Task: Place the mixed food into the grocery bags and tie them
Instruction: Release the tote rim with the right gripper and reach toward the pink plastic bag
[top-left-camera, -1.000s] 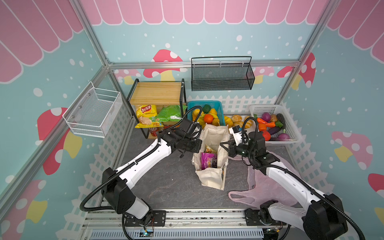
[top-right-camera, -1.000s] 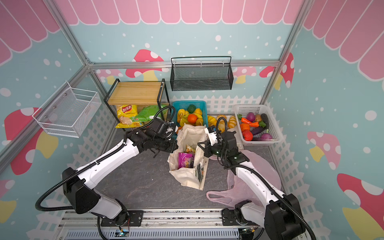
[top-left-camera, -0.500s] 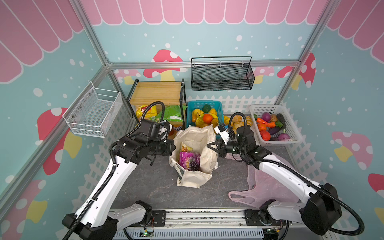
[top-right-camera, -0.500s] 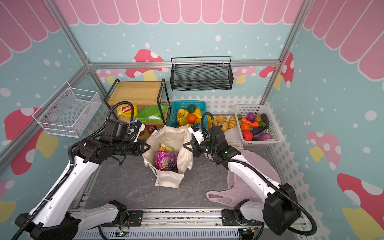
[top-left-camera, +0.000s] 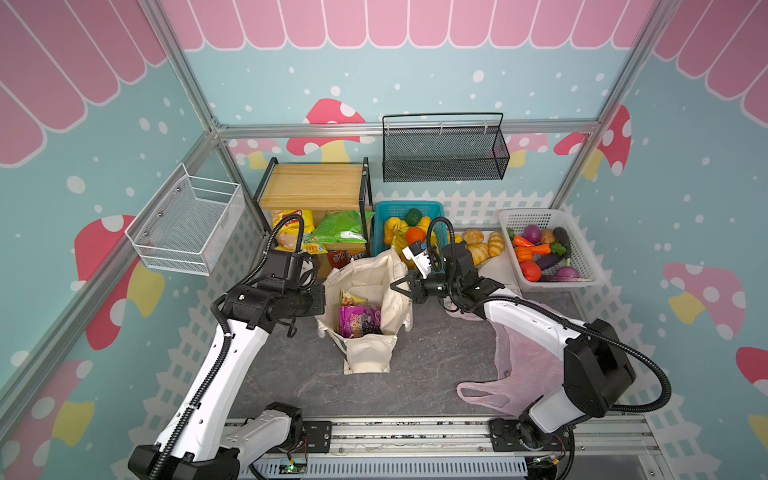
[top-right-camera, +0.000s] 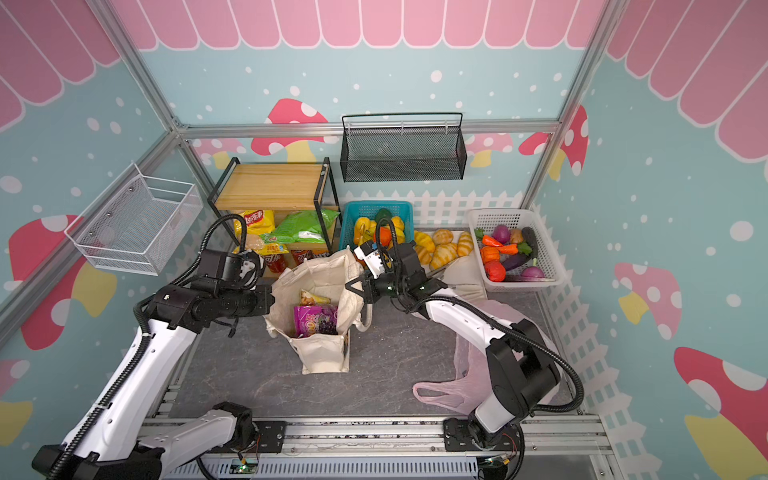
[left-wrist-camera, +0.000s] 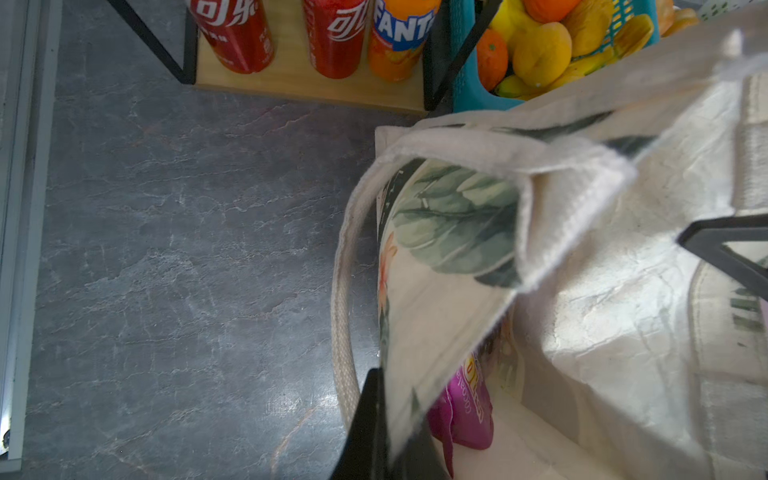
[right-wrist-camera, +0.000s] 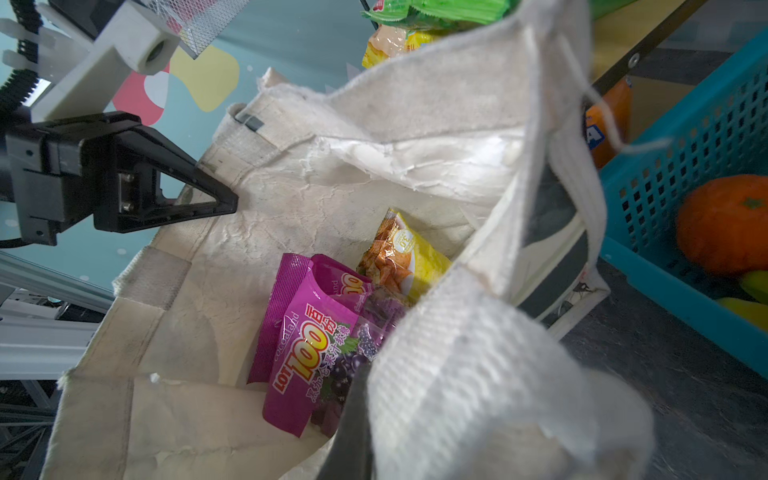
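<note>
- The grey counter (top-left-camera: 291, 374) fills the lower middle of both top views.
- The pink plastic carrier (top-left-camera: 523, 365) lies flat at lower right, partly under my right arm (top-left-camera: 528, 320).
- The canvas tote (top-left-camera: 368, 357) stands open at centre.
- My left claw (top-left-camera: 322, 297) is clamped on the tote's left rim.
- My right claw (top-left-camera: 397, 286) is at the right rim; I cannot tell whether it grips.
- The purple grape packet (top-left-camera: 357, 322) lies inside the tote, with the yellow packet (top-left-camera: 351, 297) just above it in frame.
</note>
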